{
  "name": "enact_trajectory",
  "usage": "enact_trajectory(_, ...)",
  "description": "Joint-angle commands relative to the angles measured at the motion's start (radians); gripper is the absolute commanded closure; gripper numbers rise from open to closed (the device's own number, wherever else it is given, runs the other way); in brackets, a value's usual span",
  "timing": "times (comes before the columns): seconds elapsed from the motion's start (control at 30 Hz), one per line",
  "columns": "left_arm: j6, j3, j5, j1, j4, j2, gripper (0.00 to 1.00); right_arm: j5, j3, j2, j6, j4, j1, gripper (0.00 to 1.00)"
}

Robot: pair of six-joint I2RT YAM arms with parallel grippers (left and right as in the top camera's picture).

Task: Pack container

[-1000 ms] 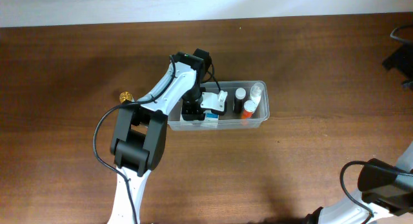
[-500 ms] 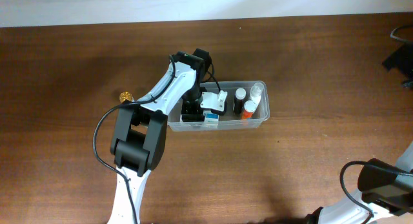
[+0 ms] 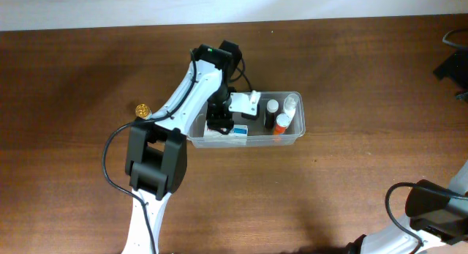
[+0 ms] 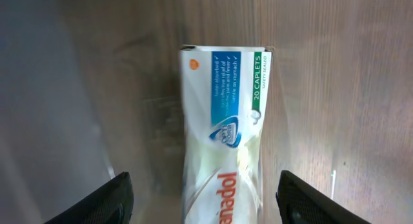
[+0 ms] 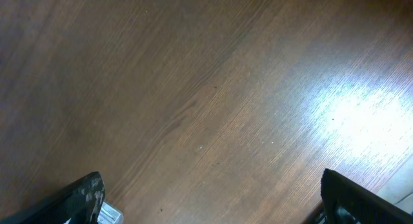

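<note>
The container (image 3: 299, 116) is a clear rectangular tub at the table's middle. A white and blue caplet box (image 3: 235, 137) lies flat along its front left side. My left gripper (image 3: 218, 124) reaches down into the tub just above that box. In the left wrist view the box (image 4: 222, 114) runs lengthwise between the fingers, and my left gripper (image 4: 210, 201) is open, with a gap on each side of the box. Three small bottles (image 3: 281, 113) stand in the tub's right half. My right gripper (image 5: 222, 204) hangs wide open over bare wood.
A small gold object (image 3: 142, 109) sits on the table left of the tub. Part of the right arm (image 3: 431, 203) shows at the bottom right corner. My right gripper (image 3: 453, 56) pokes in at the right edge.
My left gripper has opened and let go of the box, which now lies flat in the tub. The left wrist has drawn back a little. The right arm has not moved.
</note>
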Motion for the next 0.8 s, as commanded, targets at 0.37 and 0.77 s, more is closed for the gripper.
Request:
enact_trajectory(0.37, -0.187, 0.414, -0.034, 0.003, -0.202, -0.019, 0.22, 0.012, -0.002, -0.008, -0.002, -0.006, -0.003, 0.02)
enact_trajectory(0.77, -1.145, 0.599, -0.28, 0.257, -0.201, -0.375, 0.01, 0.012, -0.002, -0.008, -0.002, -0.006, -0.003, 0.02)
